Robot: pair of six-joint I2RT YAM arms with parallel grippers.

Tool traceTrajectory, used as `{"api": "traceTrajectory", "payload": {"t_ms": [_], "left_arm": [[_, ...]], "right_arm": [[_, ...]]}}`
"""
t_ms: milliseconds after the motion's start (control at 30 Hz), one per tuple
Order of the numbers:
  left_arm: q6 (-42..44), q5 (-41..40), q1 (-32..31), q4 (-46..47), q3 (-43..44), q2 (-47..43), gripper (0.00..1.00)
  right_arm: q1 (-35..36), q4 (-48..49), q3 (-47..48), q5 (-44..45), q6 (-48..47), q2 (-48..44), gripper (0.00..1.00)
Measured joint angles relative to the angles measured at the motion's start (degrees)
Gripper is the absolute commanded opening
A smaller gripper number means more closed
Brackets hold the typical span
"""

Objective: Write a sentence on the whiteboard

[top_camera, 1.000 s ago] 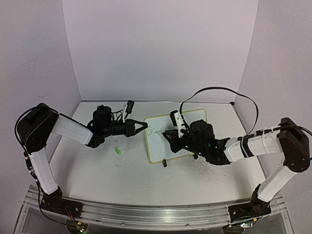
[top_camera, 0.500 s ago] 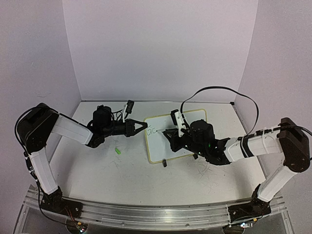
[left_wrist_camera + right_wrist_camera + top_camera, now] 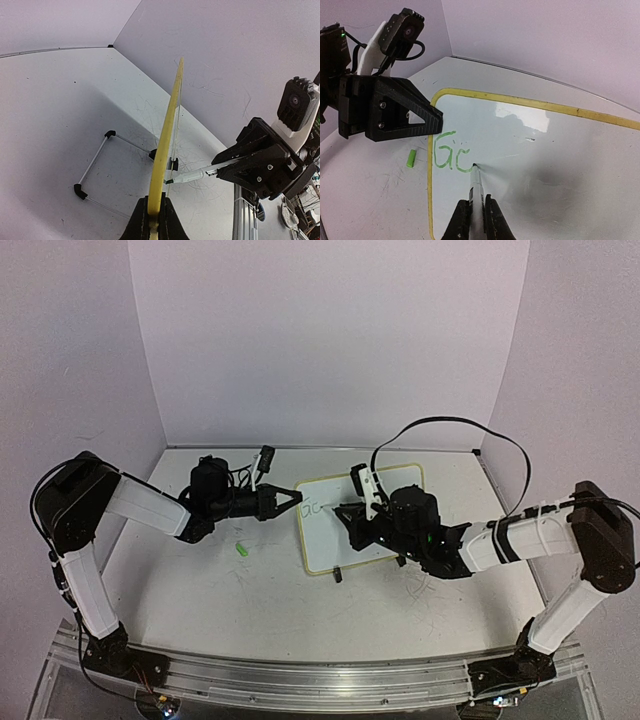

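Observation:
The whiteboard (image 3: 322, 542) stands tilted on the table, its pale yellow rim (image 3: 167, 135) edge-on in the left wrist view. My left gripper (image 3: 296, 496) (image 3: 155, 202) is shut on the rim at the board's left edge. My right gripper (image 3: 350, 517) (image 3: 476, 201) is shut on a white marker (image 3: 477, 190) (image 3: 192, 176). The marker's tip touches the board face (image 3: 545, 165). Of the sentence (image 3: 447, 157) (image 3: 311, 508) two green letters show near the top left corner, a "G" and a partly drawn second letter, right at the tip.
A small green cap (image 3: 241, 550) (image 3: 410, 158) lies on the scratched tabletop left of the board. The board's wire stand (image 3: 92, 167) and black clip feet (image 3: 338, 576) rest on the table. Lilac walls close in the back and both sides.

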Motion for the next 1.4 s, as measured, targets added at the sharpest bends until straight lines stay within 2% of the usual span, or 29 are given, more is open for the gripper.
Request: {"api": "traceTrajectory", "payload": {"t_ms": [933, 1167, 1400], "left_arm": [[0.1, -0.1, 0.0, -0.5, 0.0, -0.1, 0.0], [0.3, 0.0, -0.1, -0.4, 0.0, -0.3, 0.0], [0.3, 0.0, -0.1, -0.4, 0.0, -0.3, 0.0]], "right_arm": [[0.0, 1.4, 2.0, -2.5, 0.2, 1.9, 0.0], [-1.4, 2.1, -3.9, -2.7, 0.7, -3.2, 0.0], [-2.3, 2.5, -4.1, -2.5, 0.7, -3.4, 0.0]]}}
